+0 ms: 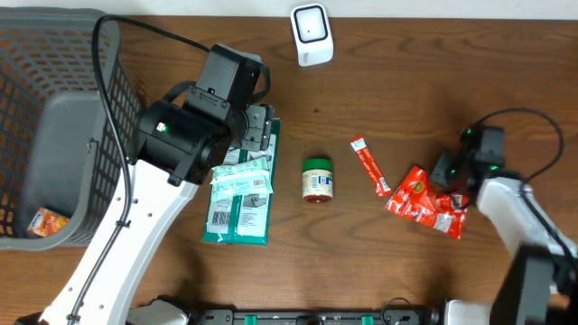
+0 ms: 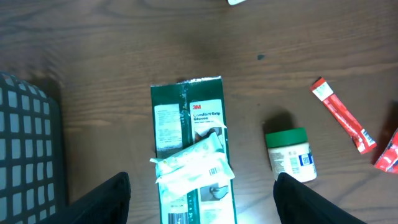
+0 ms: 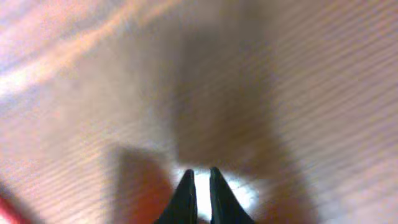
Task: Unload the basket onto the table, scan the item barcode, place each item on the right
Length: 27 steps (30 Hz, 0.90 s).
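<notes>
Above the glove pack [image 2: 186,130], the left end effector [image 2: 202,199] hangs released. At the red packet's [image 1: 417,200] edge, the right end effector [image 3: 199,186] is clenched.

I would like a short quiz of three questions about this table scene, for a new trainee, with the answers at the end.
1. True or false: seen from overhead, the small jar with the green lid lies between the flat dark green package and the thin red stick sachet.
2. Choose one: what lies on top of the flat dark green package? A) a white crinkled packet; B) a yellow sponge; C) a metal spoon.
3. Short answer: which one has its fingers closed together, the left hand or the right hand?

Key: 1 true; 2 A; 3 the right hand.
</notes>
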Each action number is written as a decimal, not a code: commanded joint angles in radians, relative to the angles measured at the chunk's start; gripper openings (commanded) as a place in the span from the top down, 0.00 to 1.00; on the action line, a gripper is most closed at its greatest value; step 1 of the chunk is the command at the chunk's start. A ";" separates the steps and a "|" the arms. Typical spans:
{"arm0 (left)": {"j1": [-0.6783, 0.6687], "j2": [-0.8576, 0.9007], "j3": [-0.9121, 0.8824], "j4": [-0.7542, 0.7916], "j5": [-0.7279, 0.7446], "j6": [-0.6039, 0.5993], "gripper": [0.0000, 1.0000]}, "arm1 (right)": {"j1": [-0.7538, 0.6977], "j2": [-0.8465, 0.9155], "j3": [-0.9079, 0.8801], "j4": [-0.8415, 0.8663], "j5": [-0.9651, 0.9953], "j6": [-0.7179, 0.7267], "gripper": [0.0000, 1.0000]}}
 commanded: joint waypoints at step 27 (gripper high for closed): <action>0.000 0.006 0.005 0.008 -0.006 -0.013 0.26 | 0.022 -0.129 -0.179 -0.092 -0.135 0.221 0.99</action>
